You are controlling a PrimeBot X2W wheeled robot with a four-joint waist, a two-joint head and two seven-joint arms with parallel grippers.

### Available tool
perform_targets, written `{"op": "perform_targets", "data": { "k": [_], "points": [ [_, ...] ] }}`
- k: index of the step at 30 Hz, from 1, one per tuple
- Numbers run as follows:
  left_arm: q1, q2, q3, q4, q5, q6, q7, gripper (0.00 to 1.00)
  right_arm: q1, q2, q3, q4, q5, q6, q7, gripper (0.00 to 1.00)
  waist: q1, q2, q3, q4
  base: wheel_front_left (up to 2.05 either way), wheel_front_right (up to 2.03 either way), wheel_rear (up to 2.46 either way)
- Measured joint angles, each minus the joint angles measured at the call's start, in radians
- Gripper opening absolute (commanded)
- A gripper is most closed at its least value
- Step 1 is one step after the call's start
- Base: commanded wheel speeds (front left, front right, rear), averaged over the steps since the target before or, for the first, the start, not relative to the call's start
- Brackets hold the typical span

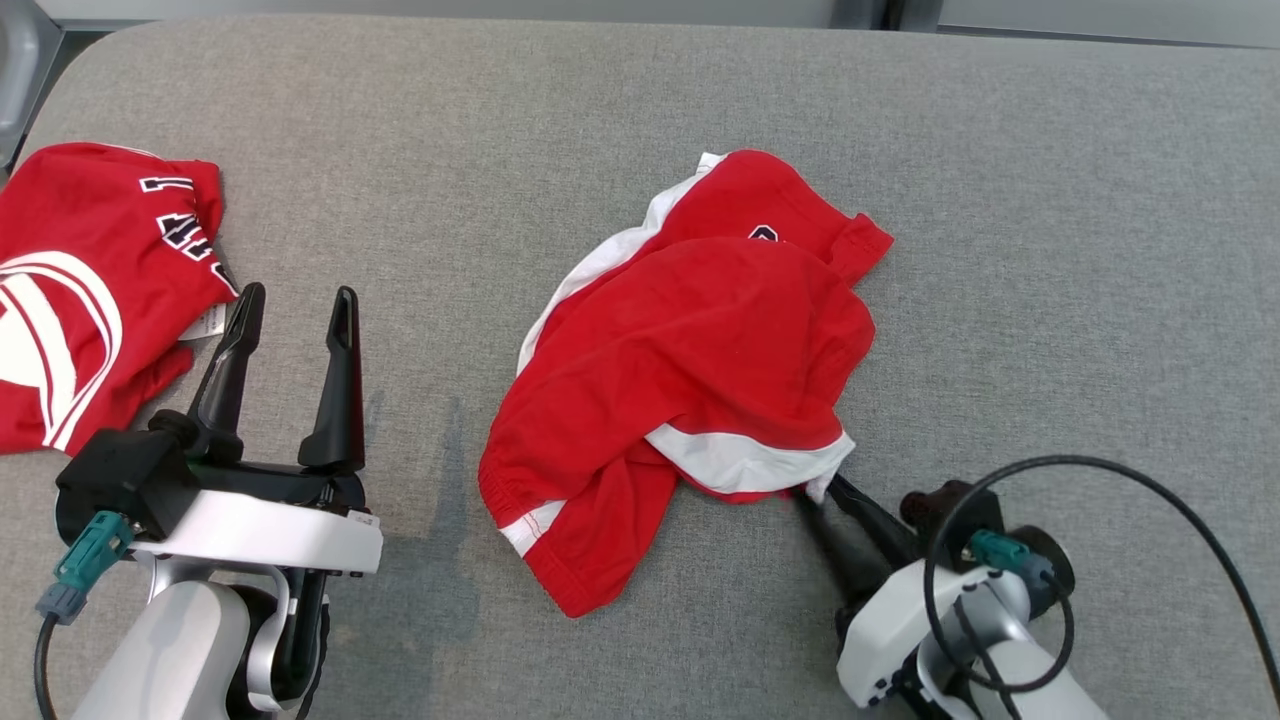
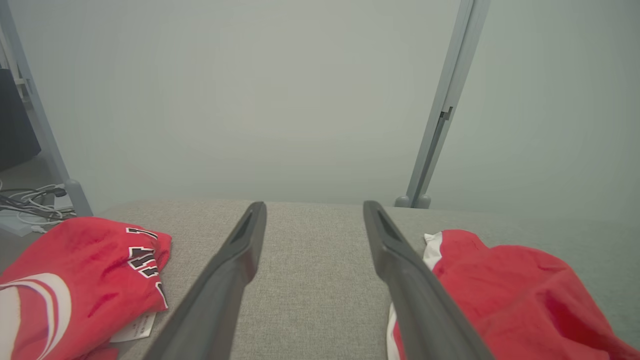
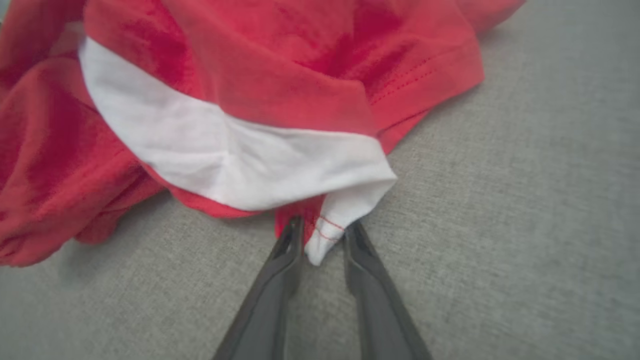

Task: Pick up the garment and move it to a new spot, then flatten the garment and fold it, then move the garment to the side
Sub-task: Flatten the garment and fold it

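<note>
Right gripper [image 3: 322, 234] lies low on the worktop [image 1: 1050, 250], its two fingers close on either side of the white hem corner [image 3: 345, 205] at the near right edge of the garment [image 1: 690, 340]. Whether they already pinch the cloth I cannot tell. The garment, red with white bands, lies bunched in the middle of the worktop.

For a good pick, the fingers should bite above the stitched hem rather than on the loose tip, and take both layers showing there, red and white. A thin bite on the tip would likely slip once the weight comes on. Lifting straight up first and then carrying should let the crumple hang out without dragging.

Left gripper [image 1: 295, 300] stands wide open and empty, well above the worktop, between the garment and a second red garment [image 1: 80, 290] at the left edge. The best open room lies right of the garment and beyond it, bare grey cloth up to the far edge. Leftward is tighter. A black cable [image 1: 1080, 459] loops by the right wrist and could catch on a wide swing.
</note>
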Motion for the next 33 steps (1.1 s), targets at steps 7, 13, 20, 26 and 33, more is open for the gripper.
{"op": "perform_targets", "data": {
  "k": [7, 13, 20, 26, 33],
  "points": [
    [-0.001, -0.006, 0.013, 0.008, 0.005, -0.001, -0.006, 1.00, -0.038, -0.017, -0.079, 0.016, -0.102, 0.002, -0.016, 0.00, 0.0000, 0.0000, -0.002, -0.006, 0.00, 0.00, 0.00],
    [0.002, -0.010, 0.023, 0.009, 0.012, -0.002, -0.007, 1.00, -0.044, -0.060, -0.197, -0.102, -0.189, 0.000, -0.037, 0.00, 0.0000, 0.0000, -0.010, -0.024, 0.00, 0.00, 0.00],
    [0.012, -0.011, 0.028, 0.008, 0.019, -0.004, -0.007, 1.00, -0.053, -0.119, -0.296, -0.291, -0.244, 0.000, -0.026, 0.00, 0.0000, 0.0000, -0.009, -0.052, 0.00, 0.00, 0.00],
    [0.013, -0.009, 0.026, 0.007, 0.021, -0.008, -0.008, 1.00, -0.011, -0.127, -0.386, -0.326, -0.216, 0.000, 0.018, 0.00, 0.0000, 0.0000, -0.001, -0.074, 0.00, 0.00, 0.00],
    [0.010, -0.003, 0.014, 0.001, 0.028, -0.010, 0.003, 1.00, 0.010, -0.077, -0.434, -0.178, -0.179, 0.000, 0.010, 0.00, -0.0001, 0.0000, 0.012, -0.094, 0.00, 0.00, 0.00]
  ]
}}
